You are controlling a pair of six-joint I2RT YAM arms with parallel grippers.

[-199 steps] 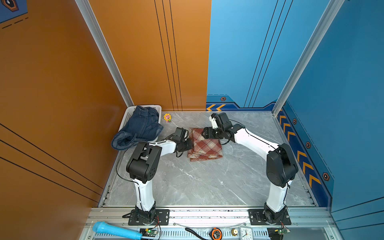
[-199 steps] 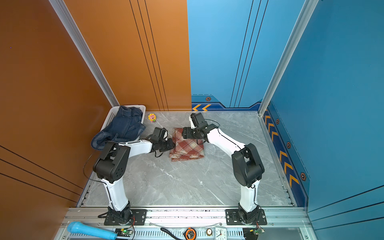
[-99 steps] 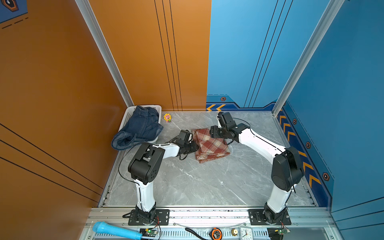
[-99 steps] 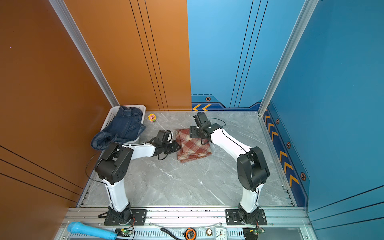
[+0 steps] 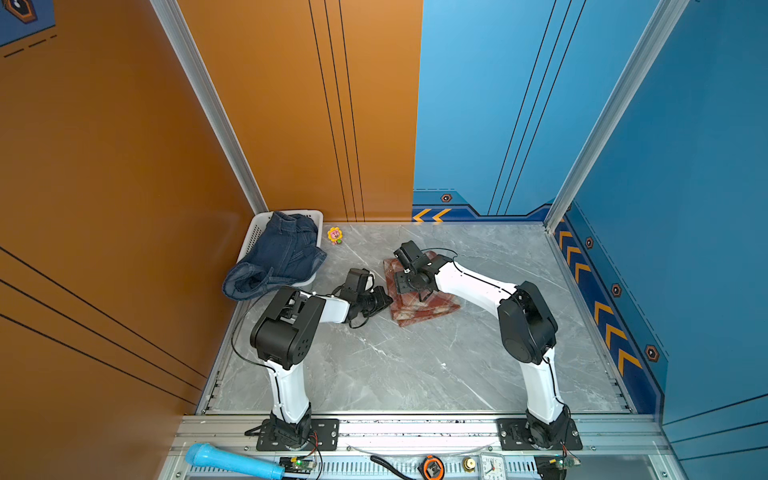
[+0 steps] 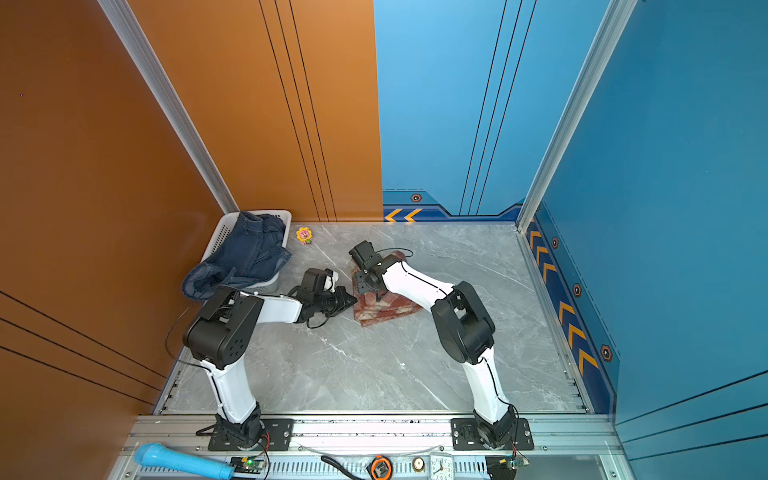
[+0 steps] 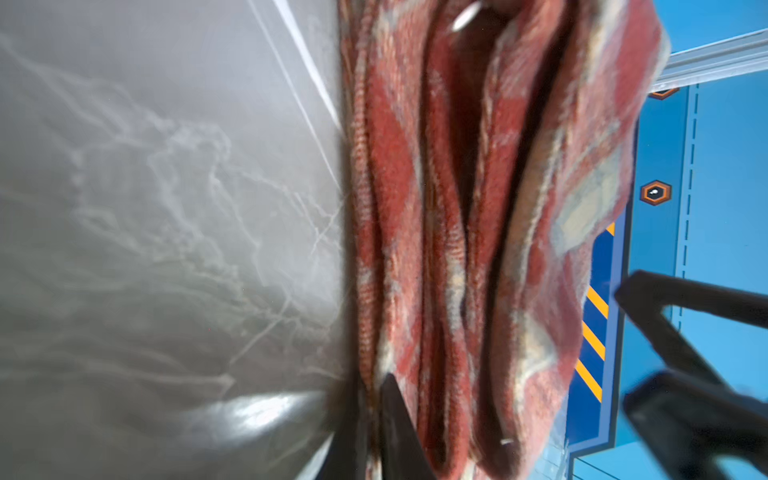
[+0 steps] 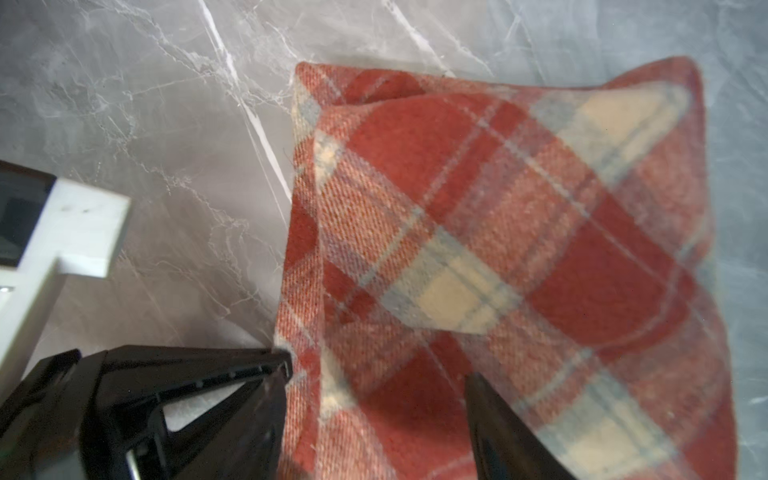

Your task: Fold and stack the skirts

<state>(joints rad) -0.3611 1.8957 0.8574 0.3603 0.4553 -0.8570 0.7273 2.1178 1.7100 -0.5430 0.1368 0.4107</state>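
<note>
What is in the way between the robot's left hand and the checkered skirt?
Nothing that I can see. The left hand is shut right at the edge of the checkered skirt, and seems to pinch its bottom layer.

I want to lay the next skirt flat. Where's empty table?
Biggest bare patch of table: between the plaid skirt and the near rail. Another: right of that skirt, up to the chevron wall. Crowded: far-left corner with basket, denim skirts and toy flower, and the plaid skirt's left edge, where left hand and right hand meet.
</note>
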